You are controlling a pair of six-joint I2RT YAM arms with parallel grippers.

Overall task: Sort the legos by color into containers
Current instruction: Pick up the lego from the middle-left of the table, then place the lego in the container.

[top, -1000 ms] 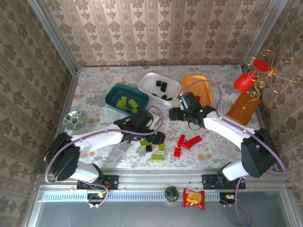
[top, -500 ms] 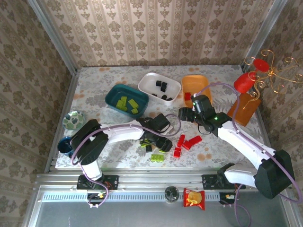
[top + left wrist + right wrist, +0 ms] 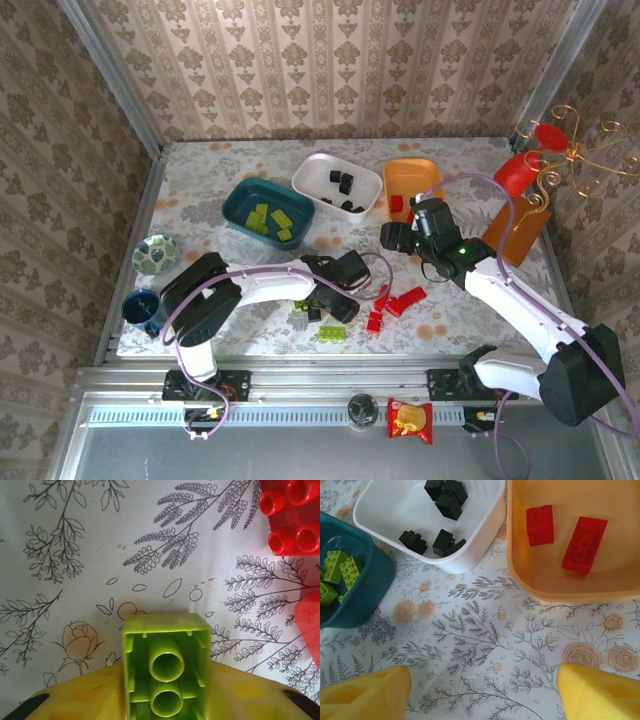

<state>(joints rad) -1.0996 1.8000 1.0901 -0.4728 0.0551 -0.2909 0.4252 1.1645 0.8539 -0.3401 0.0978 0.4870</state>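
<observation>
In the left wrist view a lime-green brick [image 3: 166, 665] is pinched hollow side up between my left gripper's [image 3: 166, 702] yellow pads [image 3: 75, 700], just above the tablecloth. Two red bricks [image 3: 292, 515] lie close ahead on the right. From above, the left gripper [image 3: 338, 298] sits among loose green [image 3: 333, 333], black [image 3: 314, 313] and red bricks [image 3: 400, 300]. My right gripper [image 3: 482, 692] hangs open and empty over bare cloth near the orange tray [image 3: 620, 587]. That tray holds two red bricks [image 3: 584, 545]. The white tray [image 3: 485, 525] holds black cubes [image 3: 447, 500]; the teal tray [image 3: 370, 587] holds green ones [image 3: 342, 567].
A patterned bowl [image 3: 155, 253] and a dark blue cup [image 3: 138, 305] stand at the left edge. A red-and-orange ornament stand [image 3: 515, 225] is at the right edge, beside my right arm. A snack packet [image 3: 410, 420] lies below the table's front rail.
My left gripper has come down into the loose pile, close to the tabletop. My right gripper has drawn back a little to the right, clearing the orange tray.
</observation>
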